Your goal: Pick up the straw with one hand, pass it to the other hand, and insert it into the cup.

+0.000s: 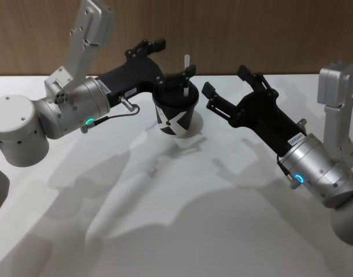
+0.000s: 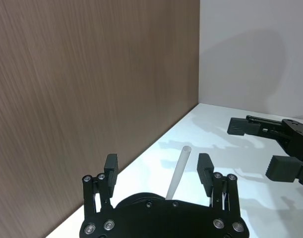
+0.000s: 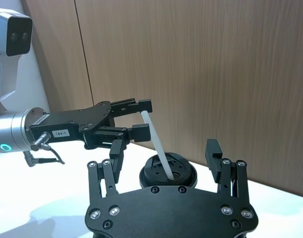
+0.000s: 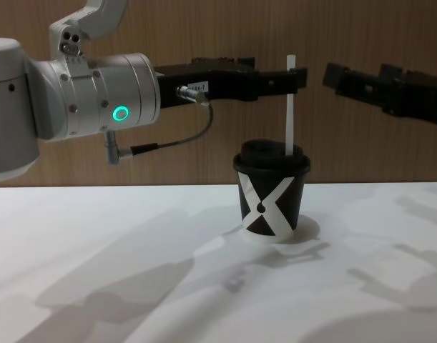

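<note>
Nearest you, at the bottom of the right wrist view, the right gripper [image 3: 167, 158] has its jaws apart and empty; in the head view it sits at centre right, just beside the cup [image 1: 176, 114] and not touching it. At the centre of the chest view that cup stands on the white tabletop [image 4: 132, 286], and the straw [image 4: 290, 107] rises almost upright from the hole in its domed lid. The left gripper [image 4: 297, 77], reaching in from the upper left of that view, has its jaws level with the straw's upper part; in the left wrist view they stand apart on either side of it, so you can judge the straw released. The pickup, handover and insertion look done; all that seems left is to draw both arms clear.

As for writing, you can see a large white X with a black drop mark on the cup. A small white label on the left gripper seems to read "184-7".
</note>
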Available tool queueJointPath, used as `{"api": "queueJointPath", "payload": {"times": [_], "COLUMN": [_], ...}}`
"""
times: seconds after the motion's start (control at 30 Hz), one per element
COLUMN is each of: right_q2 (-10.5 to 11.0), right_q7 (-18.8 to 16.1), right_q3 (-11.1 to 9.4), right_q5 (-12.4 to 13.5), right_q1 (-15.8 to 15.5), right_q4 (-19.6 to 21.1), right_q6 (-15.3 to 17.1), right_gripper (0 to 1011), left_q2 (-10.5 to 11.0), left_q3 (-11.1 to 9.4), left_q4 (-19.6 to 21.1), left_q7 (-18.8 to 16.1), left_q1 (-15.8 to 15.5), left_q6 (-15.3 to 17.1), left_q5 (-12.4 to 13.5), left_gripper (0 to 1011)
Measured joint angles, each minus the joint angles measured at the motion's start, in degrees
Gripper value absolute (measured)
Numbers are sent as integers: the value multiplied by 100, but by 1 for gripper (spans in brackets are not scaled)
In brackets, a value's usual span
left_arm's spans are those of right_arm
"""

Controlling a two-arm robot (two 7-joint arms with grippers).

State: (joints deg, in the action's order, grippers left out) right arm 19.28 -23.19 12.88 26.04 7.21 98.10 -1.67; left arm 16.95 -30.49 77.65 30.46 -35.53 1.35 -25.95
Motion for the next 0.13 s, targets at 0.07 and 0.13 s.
{"api": "queueJointPath", "payload": {"times": [0.07, 0.13], "right_q2": [2, 3], "right_q7": [-2, -4], "right_q3": [1, 2], "right_q5": [2, 3], "right_q1": [-1, -1], "right_q4": [0, 0], "right_q6": [2, 4], "right_gripper": [1001, 1001], "left_q2": [-1, -2], "left_q3": [0, 0], "left_q4": [0, 0], "left_q7": [-1, -2], "left_q1": [-1, -1], "left_q6": [1, 2], "left_q5": [1, 2], "left_gripper": [1001, 1002]}}
